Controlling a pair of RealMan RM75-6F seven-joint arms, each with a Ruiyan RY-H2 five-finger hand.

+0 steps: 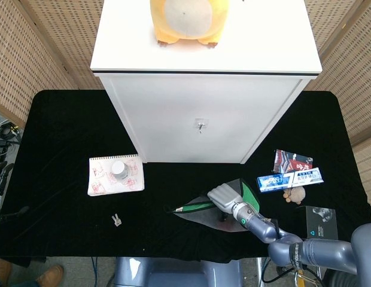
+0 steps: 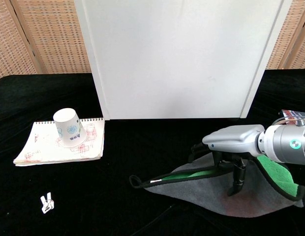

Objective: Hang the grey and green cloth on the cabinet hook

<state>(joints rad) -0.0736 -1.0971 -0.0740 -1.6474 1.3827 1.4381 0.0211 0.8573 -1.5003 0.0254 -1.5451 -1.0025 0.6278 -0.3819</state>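
A soft grey cloth with a green lining and dark piped edge (image 1: 218,210) (image 2: 231,189) lay folded flat on the black fabric-covered table (image 1: 66,128) (image 2: 142,147), at the lower centre-right of the head view, its pointed end reaching left. Above it, the tall white smooth-panelled cabinet (image 1: 203,89) (image 2: 177,59) filled the upper middle of the frame, with a small metal hook (image 1: 200,125) on its front face, well apart from the cloth.

The right hand (image 1: 226,195) (image 2: 231,147), silver-shelled with dark fingers (image 2: 237,179), hung over the cloth's middle with its fingers spread and pointing down, fingertips touching or just above the fabric; it gripped nothing that the views showed. The left hand appeared only at the far left edge of the head view.

At left centre lay a spiral-bound notepad covered in red scribbles (image 1: 115,176) (image 2: 61,142), with an upturned white paper cup (image 1: 119,170) (image 2: 69,127) on it. A small metal clip (image 1: 116,220) (image 2: 45,202) lay below that. A yellow plush toy (image 1: 184,21) sat on the cabinet top.
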